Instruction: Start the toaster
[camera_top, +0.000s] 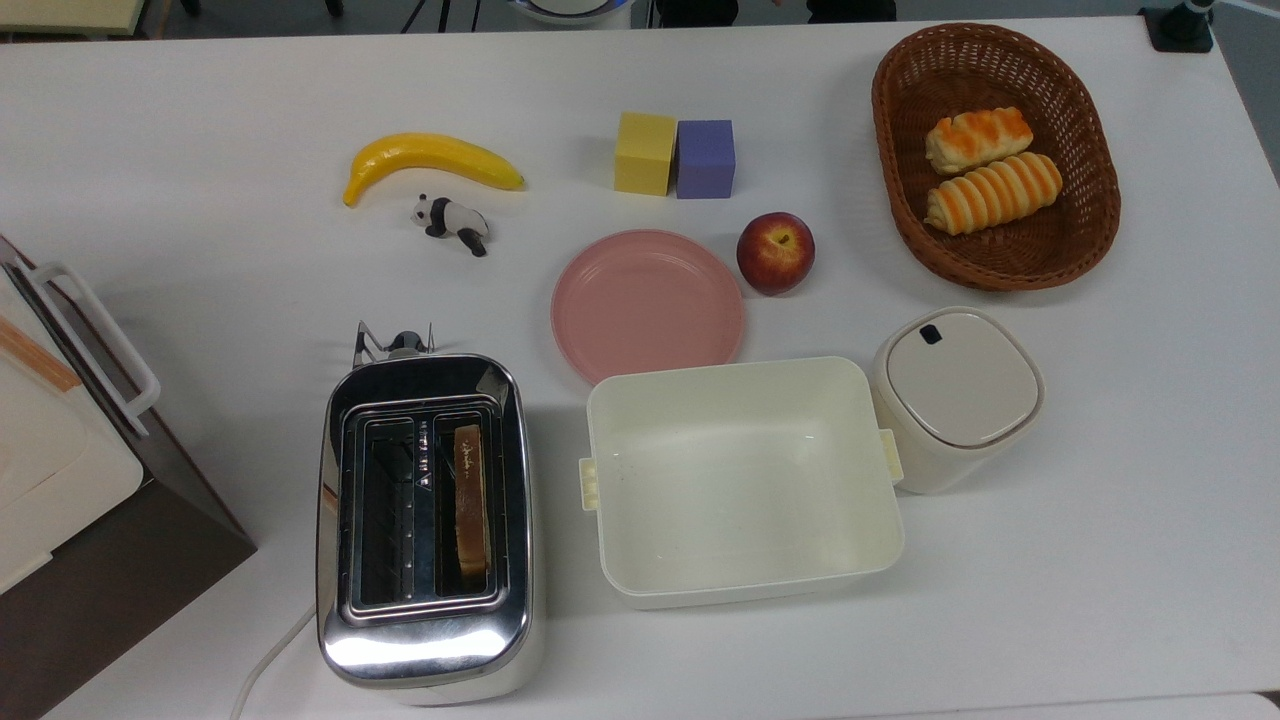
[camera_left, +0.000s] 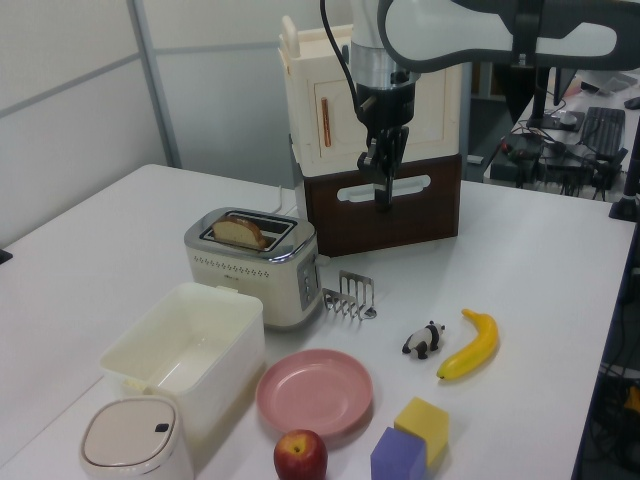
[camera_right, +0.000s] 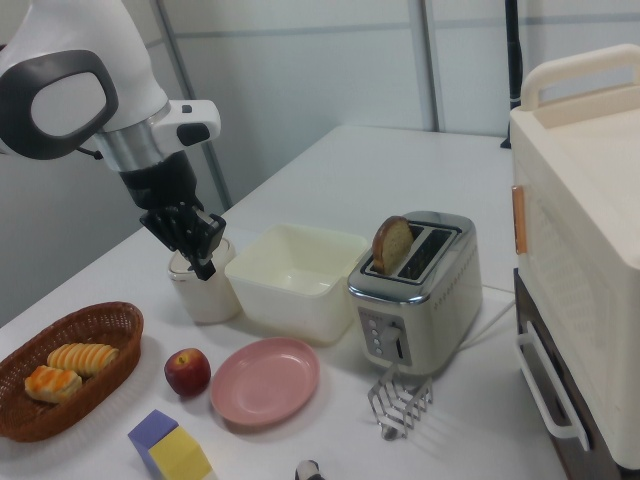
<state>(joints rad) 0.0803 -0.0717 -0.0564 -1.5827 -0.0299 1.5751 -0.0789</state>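
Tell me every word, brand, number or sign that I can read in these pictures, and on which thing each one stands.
No text can be read.
The toaster has small controls on its end panel; any marks there are too small to read.
The lid of the cream container has a dark mark, but it is no letter or number.

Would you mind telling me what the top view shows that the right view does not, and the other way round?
Top view: the banana and a straight look down into the toaster slots. Right view: the robot's hand above the table, and the toaster's front controls. Both: the toaster with a bread slice, the pink plate, the apple and the basket.
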